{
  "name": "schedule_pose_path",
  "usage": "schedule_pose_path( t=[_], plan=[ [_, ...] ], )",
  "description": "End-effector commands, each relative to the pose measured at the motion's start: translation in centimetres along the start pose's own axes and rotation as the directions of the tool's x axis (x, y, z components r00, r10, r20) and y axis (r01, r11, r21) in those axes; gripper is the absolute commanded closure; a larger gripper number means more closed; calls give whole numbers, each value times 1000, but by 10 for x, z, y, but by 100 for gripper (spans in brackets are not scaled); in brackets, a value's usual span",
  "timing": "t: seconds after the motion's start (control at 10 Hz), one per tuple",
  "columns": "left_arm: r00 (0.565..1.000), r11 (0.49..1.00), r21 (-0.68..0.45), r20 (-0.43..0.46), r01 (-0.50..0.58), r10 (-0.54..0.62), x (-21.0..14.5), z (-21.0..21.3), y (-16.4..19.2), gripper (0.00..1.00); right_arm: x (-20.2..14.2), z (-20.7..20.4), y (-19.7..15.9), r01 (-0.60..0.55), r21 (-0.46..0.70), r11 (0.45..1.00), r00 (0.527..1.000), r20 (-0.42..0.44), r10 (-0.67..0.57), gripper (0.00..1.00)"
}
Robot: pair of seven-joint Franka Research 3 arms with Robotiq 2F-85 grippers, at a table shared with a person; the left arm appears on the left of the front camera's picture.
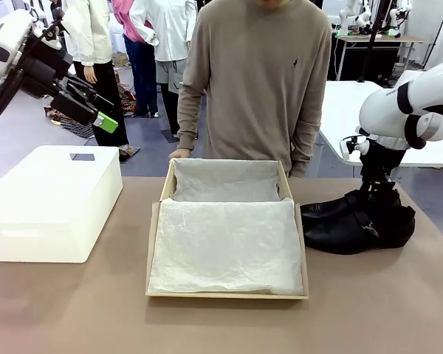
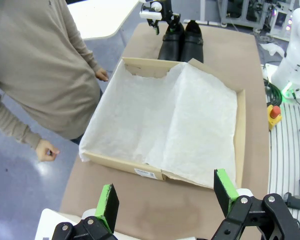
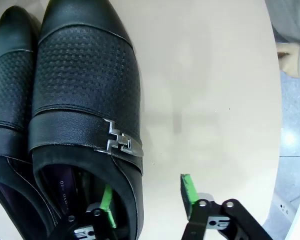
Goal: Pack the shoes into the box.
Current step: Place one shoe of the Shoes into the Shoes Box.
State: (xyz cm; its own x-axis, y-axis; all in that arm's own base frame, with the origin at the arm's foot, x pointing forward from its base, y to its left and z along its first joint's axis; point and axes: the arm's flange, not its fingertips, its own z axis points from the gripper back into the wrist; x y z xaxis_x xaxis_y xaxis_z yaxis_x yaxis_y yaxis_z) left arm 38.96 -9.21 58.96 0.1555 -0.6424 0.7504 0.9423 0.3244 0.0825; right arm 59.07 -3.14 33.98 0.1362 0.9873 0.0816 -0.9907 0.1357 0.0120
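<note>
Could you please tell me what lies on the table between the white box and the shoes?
In the front view, the open brown box, lined with white paper, lies between the white box and the shoes.

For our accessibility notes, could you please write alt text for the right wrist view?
The right gripper straddles the side wall of a glossy black leather dress shoe with a metal buckle: one green-padded finger inside its opening, the other outside over the tan table. A matching second shoe lies against it.
</note>
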Motion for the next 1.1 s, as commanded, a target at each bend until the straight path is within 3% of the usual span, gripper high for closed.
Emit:
schedule_pose_path(
  t=[0.0, 0.1, 0.7, 0.9, 1.0],
  plan=[
    [1000, 1000, -11, 24, 15, -14, 0, 0, 2, 0, -2, 5, -3, -23, 10, 1000, 1000, -16, 23, 85],
    [1000, 1000, -11, 24, 15, -14, 0, 0, 2, 0, -1, 6, -1, -24, 16, 1000, 1000, -16, 25, 100],
    [1000, 1000, -11, 24, 15, -14, 0, 0, 2, 0, -4, 12, 3, -13, 33, 999, 1000, 2, 13, 100],
    [1000, 1000, -11, 24, 15, -14, 0, 0, 2, 0, -8, 21, 3, 26, -10, 1000, 998, 52, -26, 100],
    [1000, 1000, -11, 24, 15, -14, 0, 0, 2, 0, -12, 32, -2, 75, -1, 997, 997, 26, -75, 100]
  ],
)
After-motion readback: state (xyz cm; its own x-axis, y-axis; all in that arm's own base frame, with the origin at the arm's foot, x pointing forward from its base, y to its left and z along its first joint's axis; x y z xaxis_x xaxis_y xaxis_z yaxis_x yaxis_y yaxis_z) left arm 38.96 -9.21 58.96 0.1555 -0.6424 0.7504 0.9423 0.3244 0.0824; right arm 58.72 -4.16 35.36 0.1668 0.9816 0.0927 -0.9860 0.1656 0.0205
